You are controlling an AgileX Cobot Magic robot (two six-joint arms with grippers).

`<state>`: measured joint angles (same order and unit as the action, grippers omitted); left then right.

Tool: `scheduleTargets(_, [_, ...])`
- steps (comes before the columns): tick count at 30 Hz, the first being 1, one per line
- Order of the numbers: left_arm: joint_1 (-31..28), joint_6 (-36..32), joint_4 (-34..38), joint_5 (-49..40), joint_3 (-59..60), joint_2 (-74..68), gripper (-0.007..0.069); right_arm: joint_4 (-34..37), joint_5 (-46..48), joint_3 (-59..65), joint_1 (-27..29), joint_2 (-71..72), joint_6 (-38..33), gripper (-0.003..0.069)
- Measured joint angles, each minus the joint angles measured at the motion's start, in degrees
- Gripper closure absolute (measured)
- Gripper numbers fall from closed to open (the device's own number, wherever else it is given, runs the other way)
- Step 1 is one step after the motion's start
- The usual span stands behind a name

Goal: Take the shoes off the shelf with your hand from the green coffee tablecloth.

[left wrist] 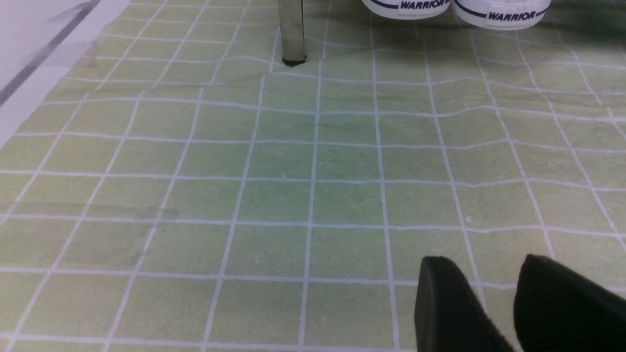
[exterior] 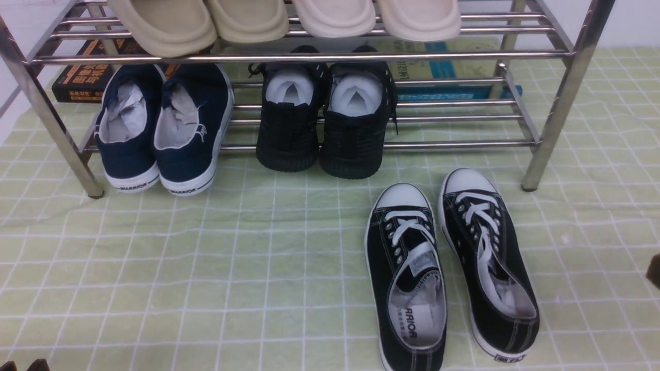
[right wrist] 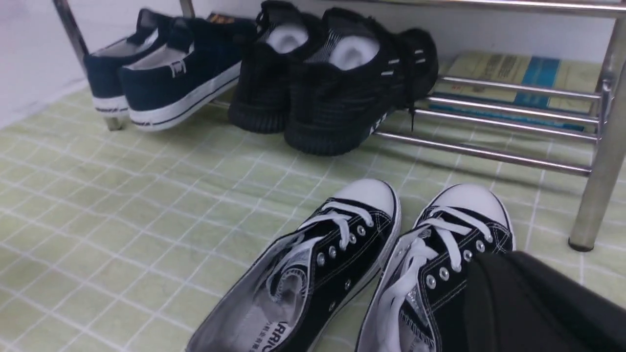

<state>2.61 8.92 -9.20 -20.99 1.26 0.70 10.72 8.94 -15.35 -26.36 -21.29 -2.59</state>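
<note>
Black shoes (exterior: 407, 242) on cloth (exterior: 206, 257) (right-wrist close-up)

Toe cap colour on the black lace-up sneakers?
White toe caps; clearest in the front view.

"WARRIOR" on navy slip-ons (exterior: 191, 149) heels; "RRIOR" on black sneaker (exterior: 407, 268) insole.

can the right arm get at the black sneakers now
Probably yes: the sneakers lie in the open on the green cloth, in front of the shelf, and the right gripper is close by with nothing between.
</note>
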Motion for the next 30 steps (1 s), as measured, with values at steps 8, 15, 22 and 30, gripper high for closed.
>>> scheduleTargets(8, [0.0,0.0,0.0,0.0,0.0,0.0,0.0383,0.3,-0.3,7.0,0.0,0.0,0.0,0.062])
scheduleTargets(15, [0.0,0.0,0.0,0.0,0.0,0.0,0.0383,0.4,0.6,9.8,0.0,0.0,0.0,0.061])
scheduleTargets(22, [0.0,0.0,0.0,0.0,0.0,0.0,0.0383,0.4,0.7,9.8,0.0,3.1,0.0,0.0598])
scheduleTargets(30, [0.0,0.0,0.0,0.0,0.0,0.0,0.0383,-9.1,10.3,9.8,10.6,16.6,0.0,0.0584])
